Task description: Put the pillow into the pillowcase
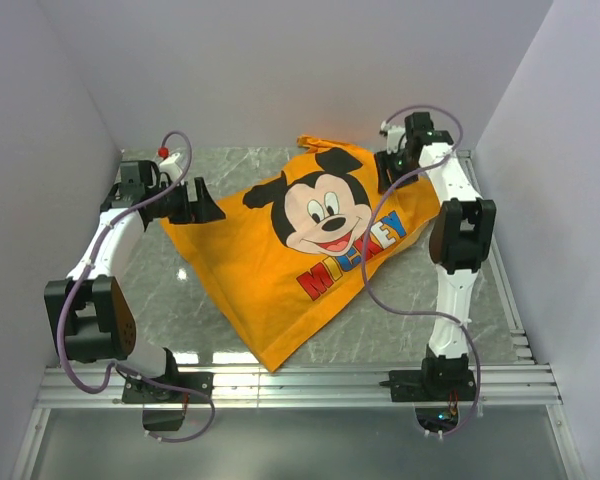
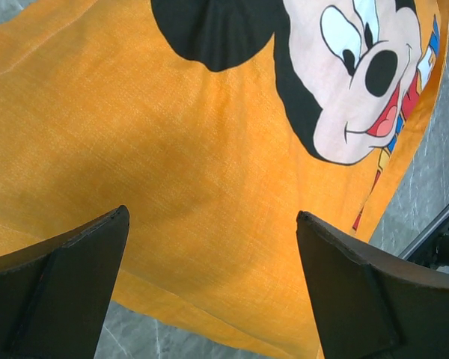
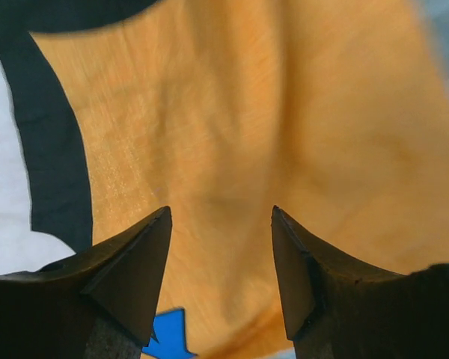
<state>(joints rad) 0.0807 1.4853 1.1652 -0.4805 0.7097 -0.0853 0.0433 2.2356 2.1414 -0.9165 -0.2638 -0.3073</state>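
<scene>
The pillowcase [image 1: 280, 270] is laid flat and slanted on the grey table [image 1: 180, 310], picture side up. The mouse face [image 1: 320, 215] and the colored letters [image 1: 350, 260] are seen between the two grippers.

The left gripper [image 1: 208, 205] is held over the left corner of the pillowcase. Its jaws are spread as wide as can be and nothing is held in them. In the left wrist view, orange cloth [image 2: 172, 134] is seen past the left gripper [image 2: 212, 217]. The edge of the cloth is crossed just under the fingertips. A small bit of bare table is seen below that edge.

The right gripper [image 1: 388, 170] is held at the far right edge of the pillowcase, beside the mouse's ear. Its jaws are partly spread. In the right wrist view only cloth [image 3: 232, 112] is seen through the gap of the right gripper [image 3: 221, 213], and nothing is pinched. Whether the cloth is touched by the tips cannot be told.

From the left gripper, one long edge of the pillowcase is run back toward the arm bases. It is ended in a corner close to the metal rail [image 1: 300, 380]. Bare table is left on the near side of the left gripper, beside that long edge. A thin strip of bare table is left past both grippers, up to the back wall [image 1: 300, 60]. The side walls are found close outside each arm.
</scene>
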